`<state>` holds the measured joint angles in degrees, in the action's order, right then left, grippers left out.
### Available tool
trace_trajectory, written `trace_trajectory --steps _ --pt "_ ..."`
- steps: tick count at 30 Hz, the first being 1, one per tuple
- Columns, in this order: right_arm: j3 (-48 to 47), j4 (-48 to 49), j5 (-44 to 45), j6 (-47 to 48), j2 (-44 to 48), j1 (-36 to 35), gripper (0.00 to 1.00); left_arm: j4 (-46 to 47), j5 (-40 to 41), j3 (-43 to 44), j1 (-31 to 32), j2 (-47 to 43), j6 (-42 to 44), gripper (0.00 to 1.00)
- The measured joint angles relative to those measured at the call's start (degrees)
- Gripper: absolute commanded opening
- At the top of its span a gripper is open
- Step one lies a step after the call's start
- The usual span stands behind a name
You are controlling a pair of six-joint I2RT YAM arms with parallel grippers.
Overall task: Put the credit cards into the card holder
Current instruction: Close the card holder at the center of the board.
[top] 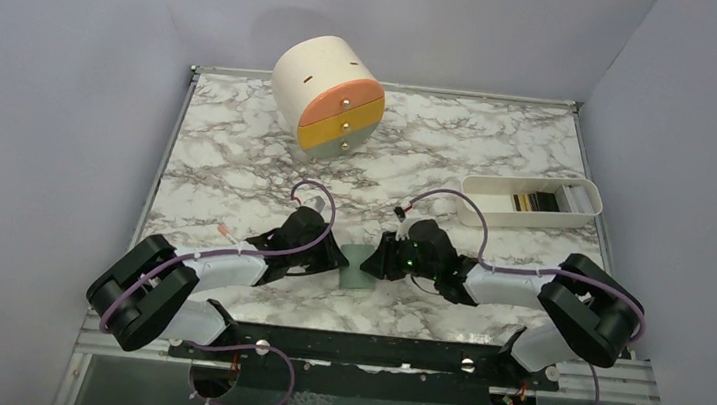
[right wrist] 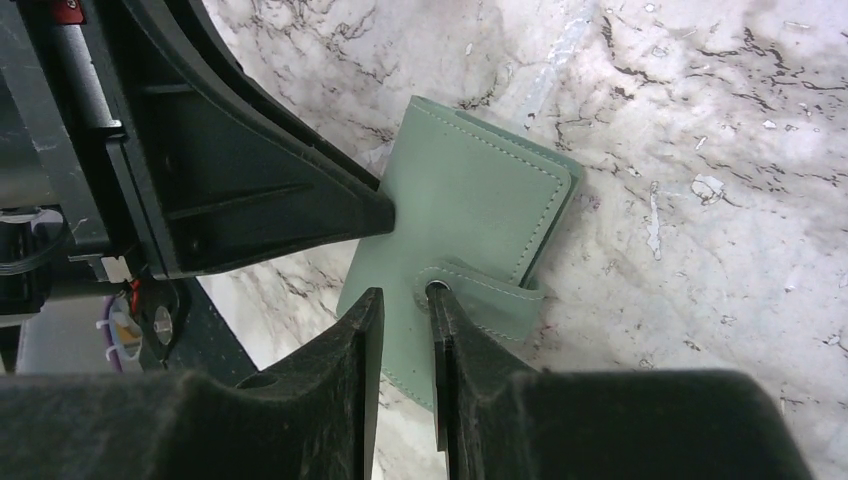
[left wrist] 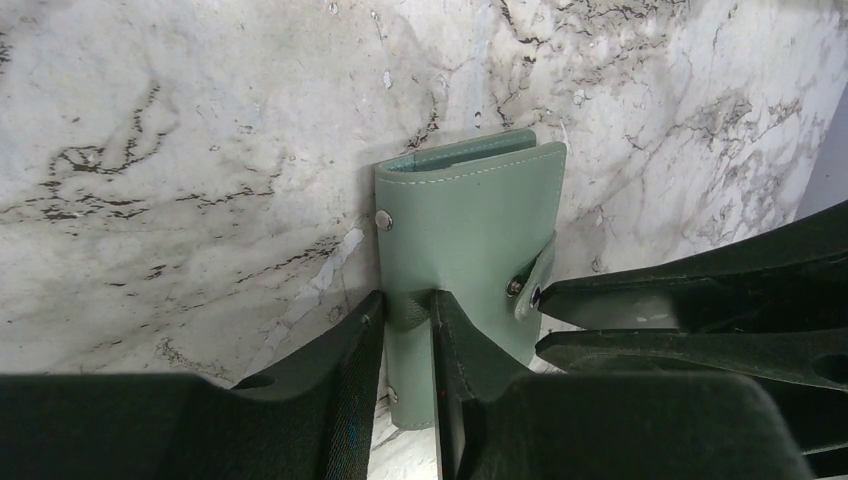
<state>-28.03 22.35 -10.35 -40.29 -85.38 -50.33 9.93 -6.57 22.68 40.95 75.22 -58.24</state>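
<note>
- Left pincer [left wrist: 408, 305] was clamped on the card holder's [left wrist: 465, 220] left edge.
- The closed card holder lay at the bench's [top: 240, 140] front centre, long axis front-to-back, snap strap pointing right.
- Right pincer [right wrist: 405, 300] pinched its strap side.

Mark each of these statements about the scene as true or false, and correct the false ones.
1. The card holder is folded shut. True.
2. The credit cards lie loose on the marble table. False: the credit cards are in the white tray.
3. The left gripper and the right gripper are both at the card holder. True.
4. The white tray is on the left arm's side. False: it is on the right side of the table.
5. The cream cylinder stands near the table's far edge. True.
</note>
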Motion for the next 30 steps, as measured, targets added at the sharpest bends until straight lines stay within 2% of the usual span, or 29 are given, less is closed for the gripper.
trace_trajectory --steps 11,30 --pt "-0.22 0.9 -0.2 0.07 -1.62 0.02 0.23 -0.11 -0.04 0.0 0.0 0.0 -0.2 0.25" --pt "-4.48 -6.51 4.15 4.09 -1.99 0.0 0.15 0.68 -0.96 -0.96 0.0 -0.57 -1.46 0.25"
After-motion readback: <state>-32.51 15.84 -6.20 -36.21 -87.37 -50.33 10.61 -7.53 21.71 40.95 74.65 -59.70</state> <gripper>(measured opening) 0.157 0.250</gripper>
